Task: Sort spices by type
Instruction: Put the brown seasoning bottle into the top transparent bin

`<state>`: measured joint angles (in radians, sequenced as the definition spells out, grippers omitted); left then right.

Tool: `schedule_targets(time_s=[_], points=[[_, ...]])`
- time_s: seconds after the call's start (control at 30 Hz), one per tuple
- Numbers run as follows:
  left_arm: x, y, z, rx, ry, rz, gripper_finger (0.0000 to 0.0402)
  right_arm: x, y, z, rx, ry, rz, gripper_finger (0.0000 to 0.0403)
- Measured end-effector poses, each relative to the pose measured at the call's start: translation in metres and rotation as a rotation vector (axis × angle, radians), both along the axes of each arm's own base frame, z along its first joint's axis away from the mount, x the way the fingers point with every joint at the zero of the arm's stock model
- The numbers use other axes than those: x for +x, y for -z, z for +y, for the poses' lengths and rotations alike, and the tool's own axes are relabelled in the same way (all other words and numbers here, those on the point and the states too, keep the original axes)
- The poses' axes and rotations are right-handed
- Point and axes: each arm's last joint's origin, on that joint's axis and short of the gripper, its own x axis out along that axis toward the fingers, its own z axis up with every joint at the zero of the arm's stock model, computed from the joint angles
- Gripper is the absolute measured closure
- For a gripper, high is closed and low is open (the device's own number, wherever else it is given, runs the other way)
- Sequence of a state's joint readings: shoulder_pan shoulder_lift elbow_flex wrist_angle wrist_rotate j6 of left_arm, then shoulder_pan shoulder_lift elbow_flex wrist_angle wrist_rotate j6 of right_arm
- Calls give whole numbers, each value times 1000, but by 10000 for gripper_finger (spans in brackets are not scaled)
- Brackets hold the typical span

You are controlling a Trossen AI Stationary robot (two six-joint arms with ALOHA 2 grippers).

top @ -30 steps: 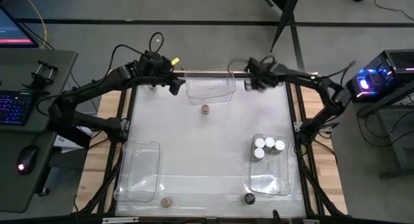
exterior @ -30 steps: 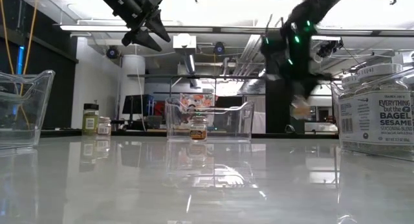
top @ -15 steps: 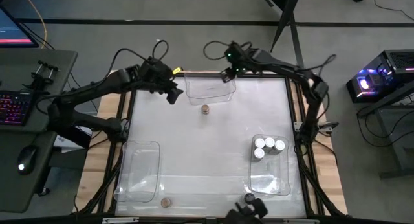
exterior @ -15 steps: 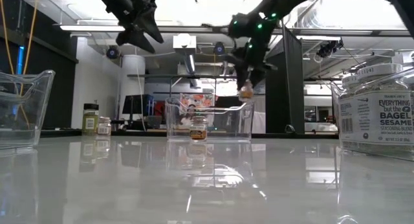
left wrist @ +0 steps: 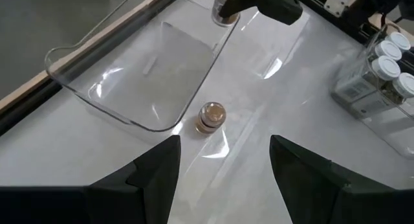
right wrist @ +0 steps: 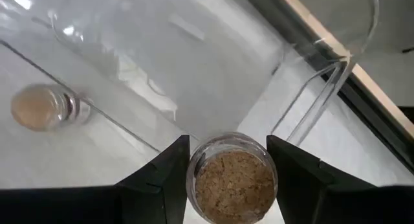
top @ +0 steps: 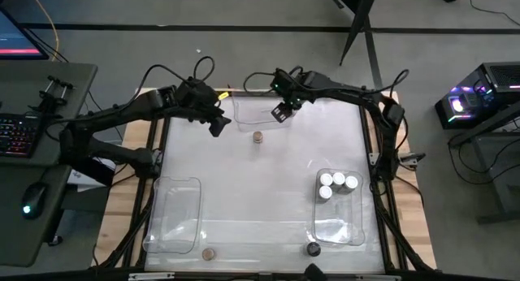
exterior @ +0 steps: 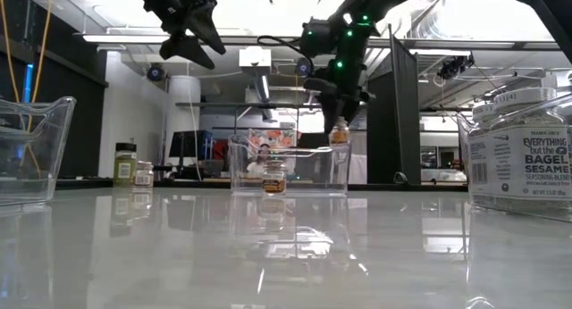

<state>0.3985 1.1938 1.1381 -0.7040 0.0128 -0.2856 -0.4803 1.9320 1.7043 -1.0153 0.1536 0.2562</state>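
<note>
My right gripper [top: 280,112] is shut on a small spice jar [right wrist: 231,184] with brown contents. It holds the jar in the air over the right end of the clear far bin [top: 262,110]. A tan-lidded jar [top: 257,137] stands on the table just in front of that bin. My left gripper [top: 218,123] hovers open above the table, left of that jar, touching nothing. Four white-lidded jars [top: 336,183] stand in the right bin [top: 345,228]. A tan-lidded jar [top: 209,253] and a black-lidded one [top: 313,248] stand at the near edge. My right gripper pinches the jar's round wall [right wrist: 194,179] between its two fingers [right wrist: 162,182], one on each opposite side. The fingers come from above, slanting down. The jar [exterior: 340,131] hangs upright below them, clear of the table and level with the bin's rim.
An empty clear bin [top: 175,216] lies at the near left. In the low view a large seasoning jar [exterior: 518,157] looms at the right, and two jars [exterior: 131,166] stand on the table at the far left. Bare white table fills the middle.
My right gripper has carried its jar along the far edge toward the table's left, rolling its wrist, and now hangs over the far bin's right end. My left gripper has drifted a little toward the near edge, still open.
</note>
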Motion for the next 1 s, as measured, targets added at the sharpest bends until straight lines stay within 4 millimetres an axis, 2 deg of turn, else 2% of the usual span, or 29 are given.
schedule_targets(time_s=[0.53,0.67,0.8,1.0], points=[[-3,4,-2,-20,0,52,177,11,0,25,53,-108,-12,231],[-3,4,-2,-15,4,52,177,16,-4,12,-26,-148,-85,231],[-3,3,-1,-1,18,53,177,17,-4,-7,-137,-306,-85,231],[-3,3,-1,0,19,52,177,14,17,-30,-162,-535,15,231]])
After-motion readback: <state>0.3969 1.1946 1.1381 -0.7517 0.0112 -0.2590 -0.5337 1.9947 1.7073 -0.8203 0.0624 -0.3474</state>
